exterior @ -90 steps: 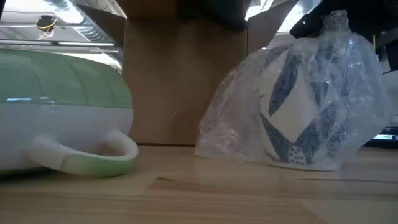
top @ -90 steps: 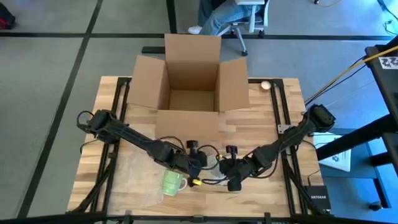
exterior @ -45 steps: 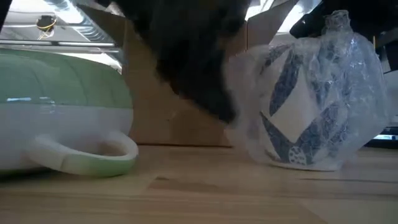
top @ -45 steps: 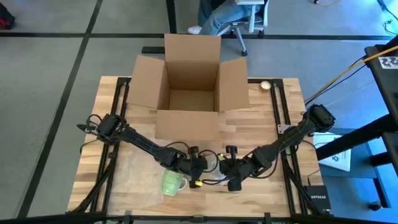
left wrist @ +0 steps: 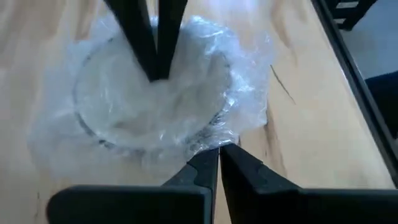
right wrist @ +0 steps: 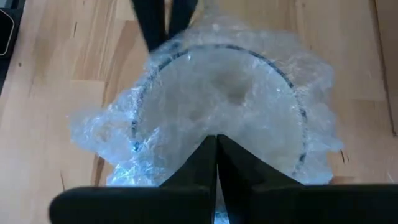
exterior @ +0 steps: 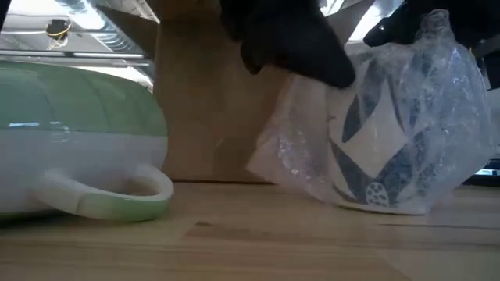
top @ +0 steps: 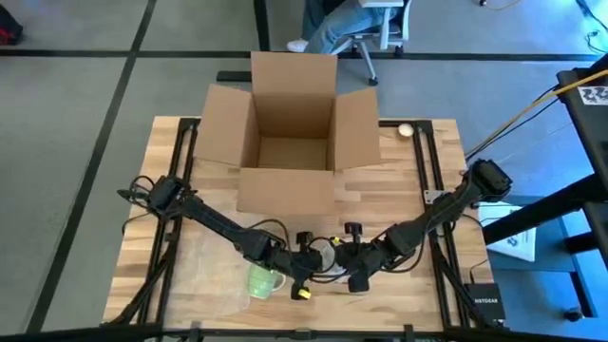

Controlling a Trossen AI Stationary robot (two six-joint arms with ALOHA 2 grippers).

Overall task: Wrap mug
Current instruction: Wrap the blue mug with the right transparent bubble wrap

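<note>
While both arms reach inward over the near middle of the wooden table (top: 399, 190), the left gripper (top: 309, 258) and the right gripper (top: 344, 261) meet at a cup-shaped object with a blue and white pattern bundled in clear bubble wrap (exterior: 391, 133), which stands upright on the boards. Seen from its own wrist camera, the left gripper (left wrist: 217, 158) has its fingers pressed together on an edge of the bubble wrap (left wrist: 155, 93), with the opposite arm's two dark fingers coming down onto the far side of the bundle. The right wrist camera shows the right gripper (right wrist: 216, 149) likewise closed, its fingertips over the middle of the bundle's round opening (right wrist: 224, 87). At table level a dark gripper body sits against the upper left of the bundle, and the wrap gathers into a twisted peak at the top. The green mug (top: 265, 279) with its pale handle lies unwrapped on a flat clear sheet (top: 204, 261), just beside the left gripper and apart from the bundle; in the level view the mug (exterior: 78, 140) fills the left foreground. An open brown cardboard box (top: 290, 133) stands at the table's far side, behind both.
</note>
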